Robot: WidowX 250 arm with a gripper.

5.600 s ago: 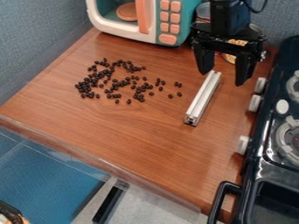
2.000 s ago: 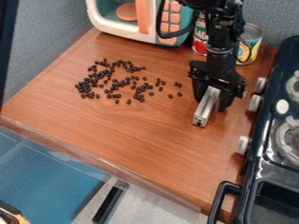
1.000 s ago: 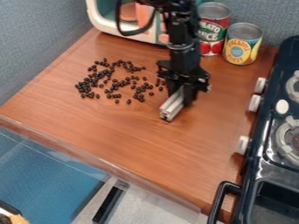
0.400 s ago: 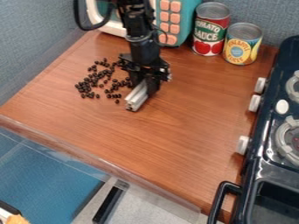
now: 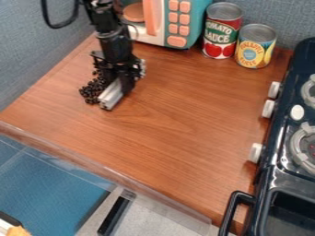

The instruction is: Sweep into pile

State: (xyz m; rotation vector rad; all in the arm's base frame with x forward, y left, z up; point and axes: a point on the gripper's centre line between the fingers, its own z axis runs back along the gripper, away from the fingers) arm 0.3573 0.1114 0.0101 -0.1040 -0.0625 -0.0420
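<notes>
The black gripper (image 5: 117,87) is held low over the wooden counter (image 5: 172,124), with its two fingers closed in on either side of a silvery metal bar (image 5: 110,97), which is clamped between them. The bar is pointed out from beneath the gripper toward the near edge of the counter, its near end angled slightly to the left in the view. Small dark beans (image 5: 90,91) are bunched closely against the left side of the bar and gripper, and a few are seen farther back, right beside the gripper's left edge; whether more are hidden behind the fingers cannot be told. The rest of the arm (image 5: 113,39) is stretched up and back from the gripper, with a black cable (image 5: 66,23) looped out to its left. Behind the gripper and to its right, a toy microwave (image 5: 195,20) in teal, white and orange is partly covered by the arm. Well apart from the gripper, back and to the right, a red can (image 5: 222,34) and a yellow can (image 5: 255,46) are stood upright near each other. Farther to the gripper's right, the counter is bordered by a dark toy stove (image 5: 277,173) with pale knobs (image 5: 268,109).
</notes>
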